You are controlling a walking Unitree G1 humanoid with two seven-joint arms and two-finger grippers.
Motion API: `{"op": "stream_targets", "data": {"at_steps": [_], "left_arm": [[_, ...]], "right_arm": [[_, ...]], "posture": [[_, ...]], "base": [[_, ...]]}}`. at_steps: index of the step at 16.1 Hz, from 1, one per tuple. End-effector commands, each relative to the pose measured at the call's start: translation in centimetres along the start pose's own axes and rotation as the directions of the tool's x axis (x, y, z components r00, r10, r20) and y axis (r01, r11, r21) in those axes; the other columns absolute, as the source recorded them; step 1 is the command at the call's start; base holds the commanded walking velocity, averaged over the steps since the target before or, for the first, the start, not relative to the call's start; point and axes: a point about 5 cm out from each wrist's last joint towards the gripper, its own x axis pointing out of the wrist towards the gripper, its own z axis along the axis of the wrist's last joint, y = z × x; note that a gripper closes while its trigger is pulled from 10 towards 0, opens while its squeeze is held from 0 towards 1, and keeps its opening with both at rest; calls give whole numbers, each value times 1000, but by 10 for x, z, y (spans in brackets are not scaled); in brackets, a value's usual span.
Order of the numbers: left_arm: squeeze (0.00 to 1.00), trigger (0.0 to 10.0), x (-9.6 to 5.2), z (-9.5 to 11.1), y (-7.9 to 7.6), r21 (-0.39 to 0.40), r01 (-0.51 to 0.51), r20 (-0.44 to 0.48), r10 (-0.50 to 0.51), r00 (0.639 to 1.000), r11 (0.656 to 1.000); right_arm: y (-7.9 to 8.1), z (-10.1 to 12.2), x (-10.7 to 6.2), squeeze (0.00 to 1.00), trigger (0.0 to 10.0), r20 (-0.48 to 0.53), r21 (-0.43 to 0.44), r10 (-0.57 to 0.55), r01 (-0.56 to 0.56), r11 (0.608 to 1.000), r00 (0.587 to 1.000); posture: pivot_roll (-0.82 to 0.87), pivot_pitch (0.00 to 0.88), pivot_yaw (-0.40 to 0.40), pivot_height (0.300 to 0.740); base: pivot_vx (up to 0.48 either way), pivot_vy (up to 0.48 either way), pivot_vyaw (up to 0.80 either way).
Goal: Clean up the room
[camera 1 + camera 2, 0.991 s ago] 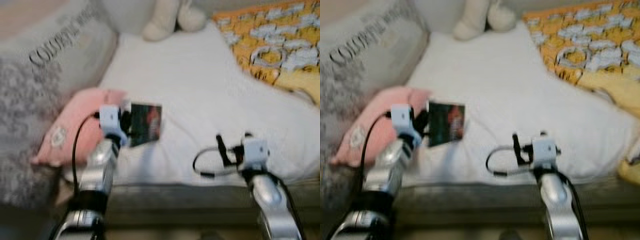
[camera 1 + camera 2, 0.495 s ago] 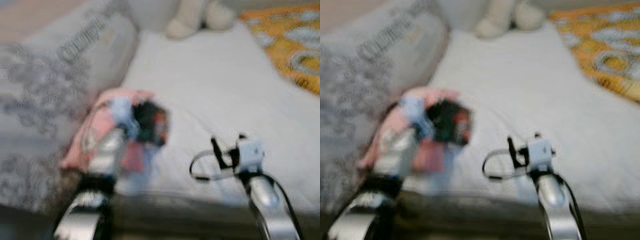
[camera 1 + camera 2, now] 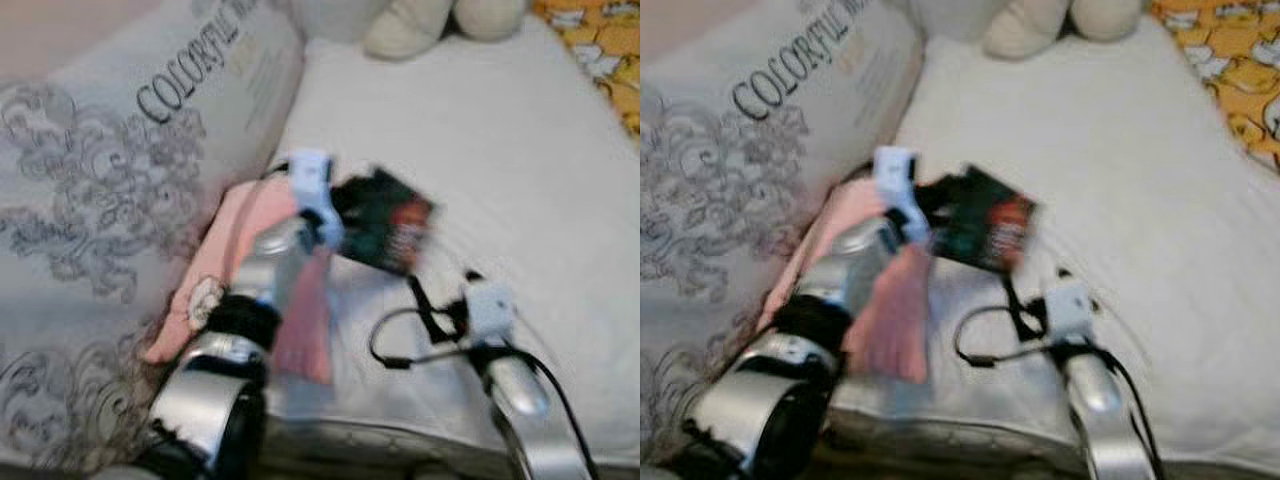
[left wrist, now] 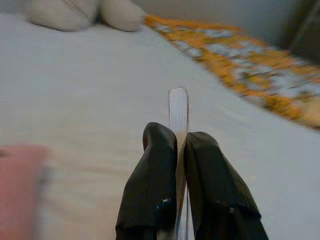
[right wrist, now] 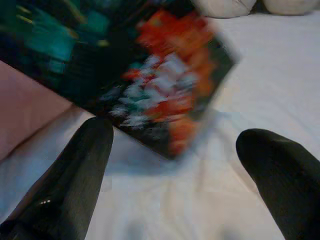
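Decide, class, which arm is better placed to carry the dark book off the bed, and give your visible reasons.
Left. The left pincer is already shut on the dark book, held above the white bed. The right pincer hangs open and empty beside it.

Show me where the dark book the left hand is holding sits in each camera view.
Left eye: book centre, right of the left hand.
Right eye: centre.
Left wrist: thin edge clamped between the fingers.
Right wrist: cover across the upper half.
Shared landmark: cream plush toy at the far end of the white bed.
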Motion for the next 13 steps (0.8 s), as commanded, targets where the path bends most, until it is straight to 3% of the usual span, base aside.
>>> {"op": "stream_targets", "data": {"at_steps": [1,3,4,5,8,10,13], "left_arm": [[0,0,-5,7,11,-123,-2,25,5,1000,992],[0,0,-7,0,21,-291,-43,3,46,999,956],[0,0,-10,-4,31,-393,-93,-6,98,995,915],[0,0,-13,-9,35,-426,-120,-22,122,992,897],[0,0,-25,-47,40,-462,-201,-137,154,979,864],[0,0,-25,-71,29,-467,-213,-200,132,971,858],[0,0,-12,-73,7,-461,-141,-201,52,978,876]], "right_arm": [[8,5,0,47,10000,18,9,18,-18,1000,1000],[4,13,-5,47,10000,56,3,5,-5,1000,998],[-2,19,-11,51,10000,88,-16,1,0,1000,996],[-4,20,-15,59,10000,88,-24,1,2,1000,996],[-5,18,-28,59,10000,63,-32,11,-9,999,998],[-1,19,-34,59,10000,52,-35,25,-23,999,998],[0,20,-36,59,10000,52,-29,19,-18,999,998]], "posture": [[-257,0,211,740],[-268,5,208,740],[-274,23,205,740],[-281,37,201,740],[-299,76,183,740],[-310,86,180,740],[-310,86,180,740]], "base": [[0,0,0],[0,0,0],[0,0,0],[0,0,0],[0,0,0],[0,0,0],[0,0,0]]}}
